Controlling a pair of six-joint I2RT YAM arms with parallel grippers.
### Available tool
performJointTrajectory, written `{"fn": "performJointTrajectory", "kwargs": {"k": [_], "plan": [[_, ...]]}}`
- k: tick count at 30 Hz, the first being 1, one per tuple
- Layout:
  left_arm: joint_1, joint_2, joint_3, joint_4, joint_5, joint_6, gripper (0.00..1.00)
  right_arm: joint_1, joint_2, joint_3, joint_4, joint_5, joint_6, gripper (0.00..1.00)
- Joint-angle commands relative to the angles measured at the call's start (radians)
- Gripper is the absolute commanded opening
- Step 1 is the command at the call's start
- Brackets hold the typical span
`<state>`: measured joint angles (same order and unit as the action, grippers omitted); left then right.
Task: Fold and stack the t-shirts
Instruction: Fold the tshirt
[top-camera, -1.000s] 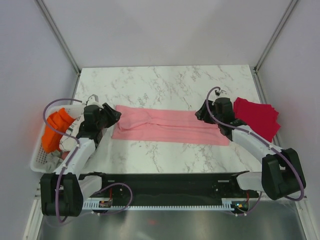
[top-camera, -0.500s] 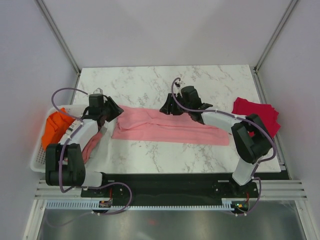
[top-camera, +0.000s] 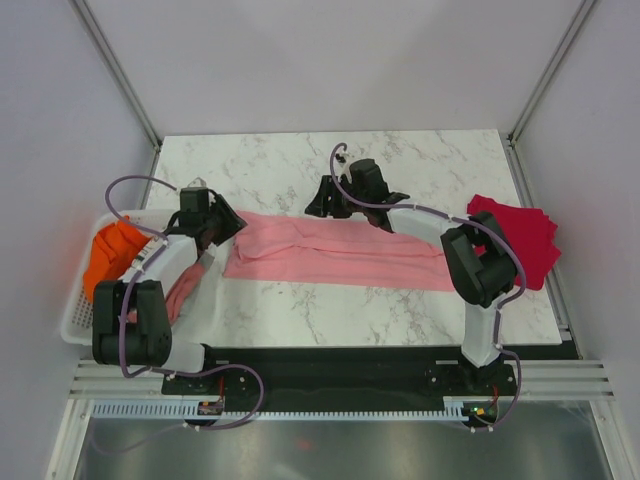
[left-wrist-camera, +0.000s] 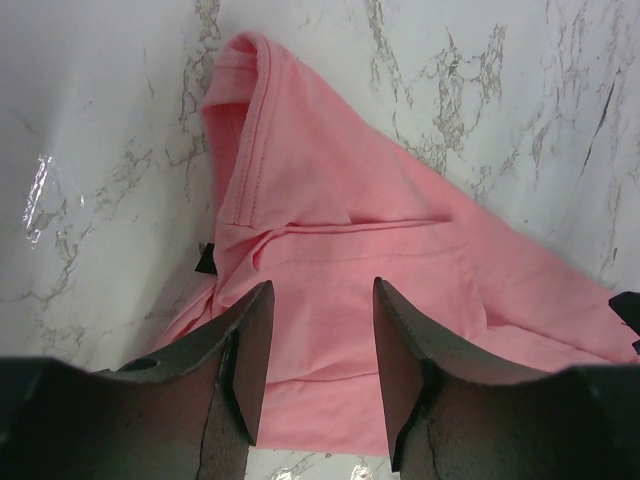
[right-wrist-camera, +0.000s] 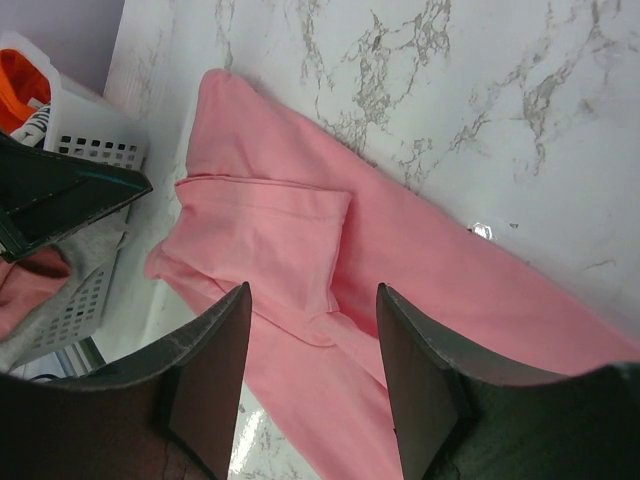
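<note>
Since the earlier frames the right arm has swung from the right end of the pink t-shirt (top-camera: 340, 255) toward the centre. Its right end effector (top-camera: 322, 197) now sits over the far edge of the cloth near its middle. The left end effector (top-camera: 222, 224) has moved only slightly and remains at the shirt's left end.

**End effector state.** Both wrist views show the jaws apart with nothing pinched. Pink cloth lies below the left end effector (left-wrist-camera: 318, 300) and below the right end effector (right-wrist-camera: 312, 300).

**Position of the work.** The pink t-shirt lies flat at the centre of the marble surface (top-camera: 300, 165), already folded lengthwise into a narrow strip. The crimson t-shirt (top-camera: 520, 235) lies folded at the right edge, apart from the strip. A white basket (top-camera: 75, 310) holding orange cloth (top-camera: 110, 255) stands at the left.

**Orientation.** The strip's long axis runs left to right, with the right end slightly nearer the arm bases. A tucked flap near the left end looks like a sleeve, so treat that end as the shoulder end. The neck opening is not visible.

**Step in hand.** This appears to be the crosswise fold. Judge the next move as follows:

1. Lower each end effector onto the cloth and close on all layers.
2. Carry one end over the other, keeping the edges aligned.
3. Stack the folded shirt with the crimson one.
</note>
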<state>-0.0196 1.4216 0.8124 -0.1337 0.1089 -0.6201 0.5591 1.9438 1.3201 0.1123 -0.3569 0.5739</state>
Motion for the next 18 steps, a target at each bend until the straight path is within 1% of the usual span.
{"fn": "performJointTrajectory", "kwargs": {"k": [1, 6, 10, 14, 18], "plan": [[0.001, 0.019, 0.036, -0.004, -0.006, -0.030, 0.52, 0.008, 0.040, 0.060, 0.013, -0.050, 0.010, 0.61], [0.001, 0.033, 0.037, -0.006, -0.014, -0.038, 0.52, 0.028, 0.086, 0.094, 0.023, -0.057, 0.030, 0.60], [0.001, 0.071, 0.053, -0.013, 0.002, -0.044, 0.52, 0.041, 0.129, 0.126, 0.020, -0.063, 0.047, 0.60], [0.001, 0.123, 0.071, -0.023, -0.012, -0.049, 0.52, 0.045, 0.176, 0.162, 0.012, -0.080, 0.063, 0.59], [0.001, 0.155, 0.125, -0.058, -0.032, -0.043, 0.52, 0.056, 0.214, 0.186, -0.008, -0.089, 0.070, 0.59]]}}
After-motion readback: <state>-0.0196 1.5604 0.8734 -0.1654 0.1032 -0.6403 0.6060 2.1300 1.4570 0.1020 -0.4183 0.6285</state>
